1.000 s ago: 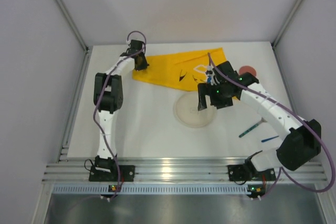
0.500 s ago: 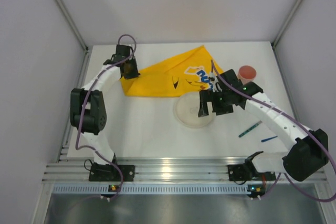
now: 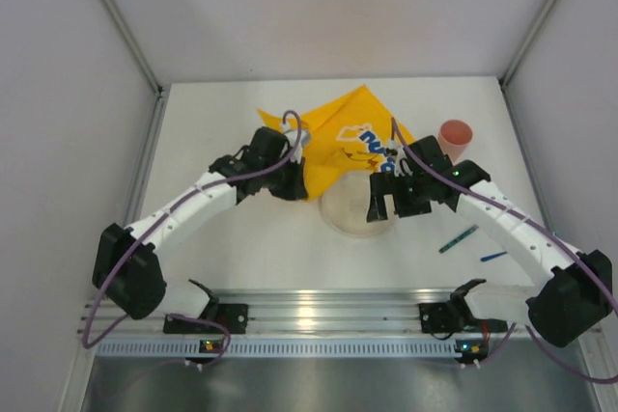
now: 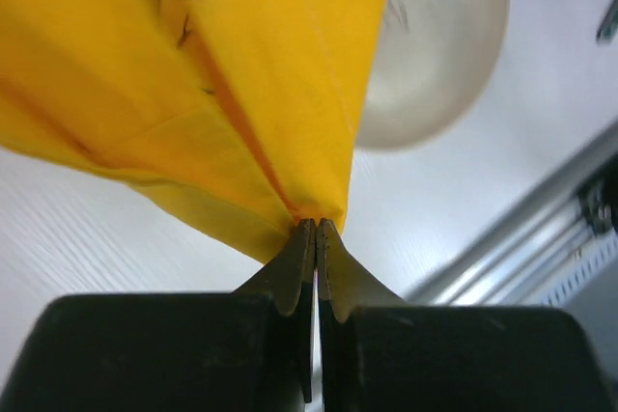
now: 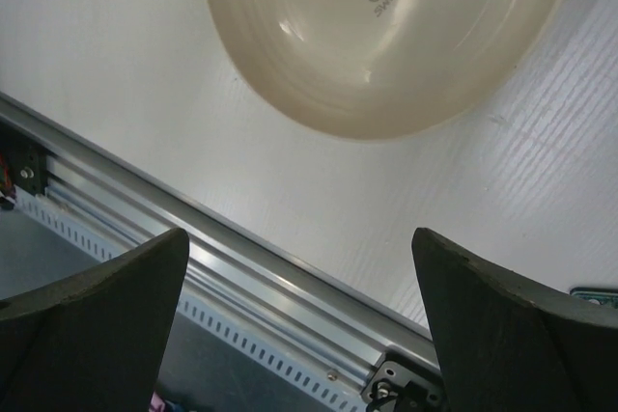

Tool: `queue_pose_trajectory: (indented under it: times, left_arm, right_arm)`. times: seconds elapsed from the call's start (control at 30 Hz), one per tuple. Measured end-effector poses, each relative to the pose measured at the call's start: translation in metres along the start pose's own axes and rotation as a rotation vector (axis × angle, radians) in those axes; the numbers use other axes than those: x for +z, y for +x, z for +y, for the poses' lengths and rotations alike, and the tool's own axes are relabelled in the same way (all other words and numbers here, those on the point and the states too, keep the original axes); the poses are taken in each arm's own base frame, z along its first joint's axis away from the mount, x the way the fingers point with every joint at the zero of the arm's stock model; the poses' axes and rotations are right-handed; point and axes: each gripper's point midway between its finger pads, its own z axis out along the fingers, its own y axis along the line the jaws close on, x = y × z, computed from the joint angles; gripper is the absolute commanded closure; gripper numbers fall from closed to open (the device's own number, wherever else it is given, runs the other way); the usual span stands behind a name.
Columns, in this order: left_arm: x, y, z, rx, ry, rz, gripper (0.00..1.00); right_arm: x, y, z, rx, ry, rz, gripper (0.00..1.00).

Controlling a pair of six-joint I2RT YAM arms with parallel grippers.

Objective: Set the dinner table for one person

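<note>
Left gripper (image 4: 315,227), centre of the top view: jaws pressed together on a pinched fold of the yellow cloth (image 3: 340,137), which spreads toward upper centre. Right gripper (image 5: 299,238): fingers spread wide, holding nothing, above the cream plate (image 5: 386,36). Dinner table (image 3: 241,238) fills mid-frame under everything. Pink cup (image 3: 454,133) upper right.

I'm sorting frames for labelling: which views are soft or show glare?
Left wrist: the plate behind the yellow cloth is out of focus. Right wrist: its print is sharp, with one small highlight. Top: glare on the metal rail at the near edge.
</note>
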Motion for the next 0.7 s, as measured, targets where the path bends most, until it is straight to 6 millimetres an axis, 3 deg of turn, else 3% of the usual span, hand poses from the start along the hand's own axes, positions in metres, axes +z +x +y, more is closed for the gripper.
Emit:
queue_pose_trajectory:
  times: [0.03, 0.07, 0.1, 0.17, 0.3, 0.47, 0.57, 0.7]
  left_arm:
    - [-0.003, 0.024, -0.013, 0.007, 0.011, 0.059, 1.00]
    - [-0.006, 0.040, -0.021, 0.010, 0.018, 0.100, 0.93]
    - [-0.012, 0.060, -0.032, 0.015, 0.015, 0.150, 0.56]
    - [-0.022, 0.077, -0.039, 0.003, -0.013, 0.185, 0.02]
    - [-0.044, 0.082, -0.016, -0.087, -0.182, 0.129, 0.02]
    - [-0.062, 0.065, 0.011, -0.145, -0.343, -0.003, 0.02]
    - [-0.058, 0.059, 0.019, -0.159, -0.393, -0.021, 0.02]
    - [-0.033, 0.063, 0.024, -0.149, -0.419, 0.023, 0.03]
  right_arm:
    - [0.001, 0.003, -0.001, 0.000, -0.001, 0.002, 0.00]
    - [0.002, 0.006, -0.002, 0.000, -0.002, 0.007, 0.00]
    - [0.003, 0.010, -0.003, 0.002, -0.002, 0.013, 0.00]
    - [0.005, 0.016, -0.004, 0.005, -0.007, 0.025, 0.00]
    - [0.007, 0.019, -0.003, 0.007, -0.018, 0.037, 0.00]
    - [0.007, 0.016, 0.000, 0.004, -0.036, 0.026, 0.00]
    - [0.007, 0.016, 0.001, 0.006, -0.040, 0.026, 0.00]
    - [0.007, 0.016, 0.002, 0.010, -0.043, 0.026, 0.00]
